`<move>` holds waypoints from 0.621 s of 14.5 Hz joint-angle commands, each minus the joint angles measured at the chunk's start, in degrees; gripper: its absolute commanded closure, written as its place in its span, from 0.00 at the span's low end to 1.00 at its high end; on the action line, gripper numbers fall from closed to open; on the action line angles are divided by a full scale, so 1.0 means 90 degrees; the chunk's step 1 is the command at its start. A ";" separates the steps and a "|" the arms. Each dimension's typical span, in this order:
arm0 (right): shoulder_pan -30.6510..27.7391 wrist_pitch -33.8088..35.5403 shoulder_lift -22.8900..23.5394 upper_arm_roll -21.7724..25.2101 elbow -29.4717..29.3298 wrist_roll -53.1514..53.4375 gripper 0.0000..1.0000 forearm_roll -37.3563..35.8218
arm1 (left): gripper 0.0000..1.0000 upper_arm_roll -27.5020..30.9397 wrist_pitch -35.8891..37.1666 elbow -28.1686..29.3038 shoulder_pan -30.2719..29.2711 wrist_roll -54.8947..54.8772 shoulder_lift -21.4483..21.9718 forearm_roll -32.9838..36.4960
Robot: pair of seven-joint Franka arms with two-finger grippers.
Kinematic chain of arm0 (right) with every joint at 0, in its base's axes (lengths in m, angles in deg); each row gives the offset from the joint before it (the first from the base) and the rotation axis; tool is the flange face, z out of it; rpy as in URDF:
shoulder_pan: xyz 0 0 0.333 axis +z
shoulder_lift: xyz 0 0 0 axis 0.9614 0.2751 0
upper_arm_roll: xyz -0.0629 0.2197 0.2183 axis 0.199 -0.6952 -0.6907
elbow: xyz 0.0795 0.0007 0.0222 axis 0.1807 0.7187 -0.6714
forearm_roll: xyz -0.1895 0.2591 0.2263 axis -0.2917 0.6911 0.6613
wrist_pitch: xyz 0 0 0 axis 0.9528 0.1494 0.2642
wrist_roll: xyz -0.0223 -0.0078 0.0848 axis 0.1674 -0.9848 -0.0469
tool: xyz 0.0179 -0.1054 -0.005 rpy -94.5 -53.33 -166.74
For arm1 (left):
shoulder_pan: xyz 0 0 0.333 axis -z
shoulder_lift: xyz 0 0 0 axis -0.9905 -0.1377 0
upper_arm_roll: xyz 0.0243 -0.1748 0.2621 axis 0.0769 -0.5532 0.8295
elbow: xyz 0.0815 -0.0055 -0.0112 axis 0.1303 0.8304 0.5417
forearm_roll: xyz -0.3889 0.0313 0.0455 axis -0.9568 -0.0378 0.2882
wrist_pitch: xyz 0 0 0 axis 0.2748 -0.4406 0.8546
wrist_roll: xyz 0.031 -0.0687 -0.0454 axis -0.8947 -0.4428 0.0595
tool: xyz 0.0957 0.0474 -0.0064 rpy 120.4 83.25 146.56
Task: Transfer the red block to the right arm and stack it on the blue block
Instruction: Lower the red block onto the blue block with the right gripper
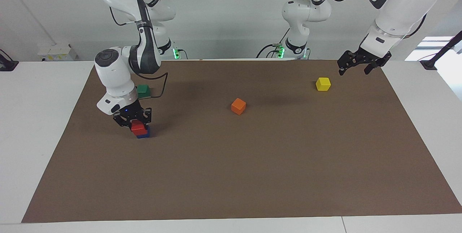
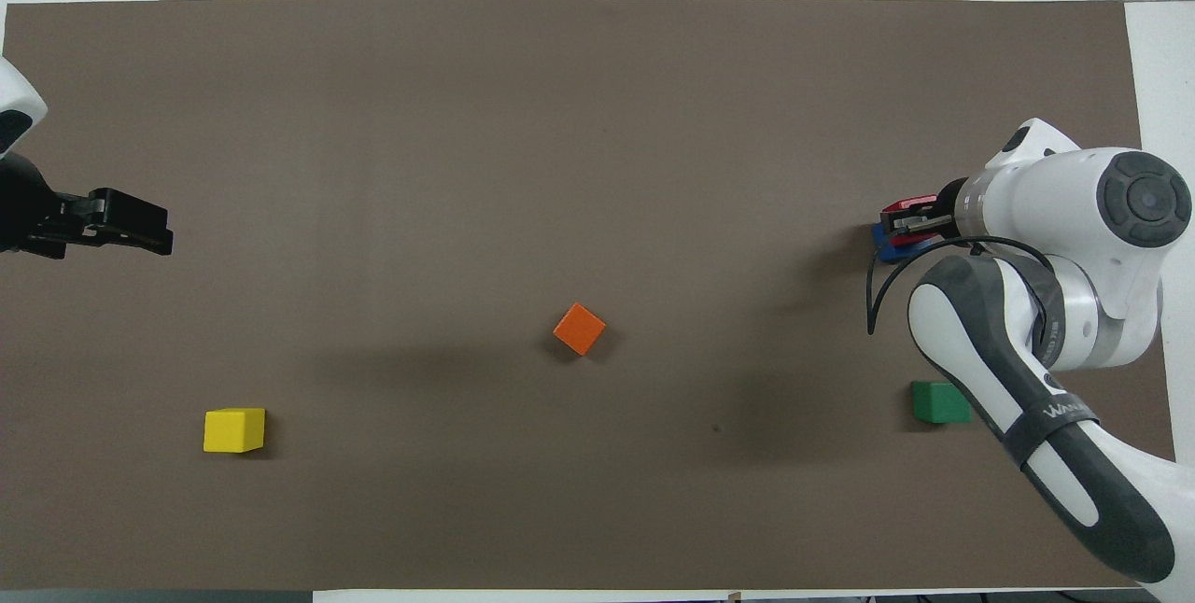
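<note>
A: Blocks first. Where is the red block [image 1: 137, 127]?

B: It sits right on top of the blue block [image 1: 143, 135], toward the right arm's end of the brown mat [image 1: 252, 175]. Only a sliver of blue shows under it in the overhead view.

A: Is the right gripper [image 1: 133, 120] on it?

B: Yes, the right arm [image 1: 114, 78] bends down over the stack, and its gripper is clamped on the red block, fingertips pressed to its sides.

A: And the left gripper [image 1: 362, 63]?

B: It hangs in the air with its fingers spread apart, holding nothing, over the side of the mat at the left arm's end. The left arm [image 1: 397, 5] waits there.

A: What else lies on the mat?

B: A green block [image 1: 143, 90] nearer to the robots than the stack, partly hidden by the right arm. An orange block [image 1: 238, 106] lies about the middle of the mat, turned at an angle. A yellow block [image 1: 323, 84] lies toward the left arm's end, nearer to the robots than the orange one, well away from the spot below the left gripper.
</note>
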 commanded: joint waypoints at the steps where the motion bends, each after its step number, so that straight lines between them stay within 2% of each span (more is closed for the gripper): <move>1: -0.0064 -0.0124 -0.0082 -0.0021 0.0211 0.0044 1.00 -0.0038 | 0.00 0.0032 -0.0083 0.0097 -0.0056 0.0130 0.0097 -0.0009; 9: -0.0123 -0.0016 -0.0131 -0.0021 0.0211 -0.0083 1.00 -0.0038 | 0.00 0.0042 -0.0015 0.0107 -0.0066 0.0160 0.0117 -0.0009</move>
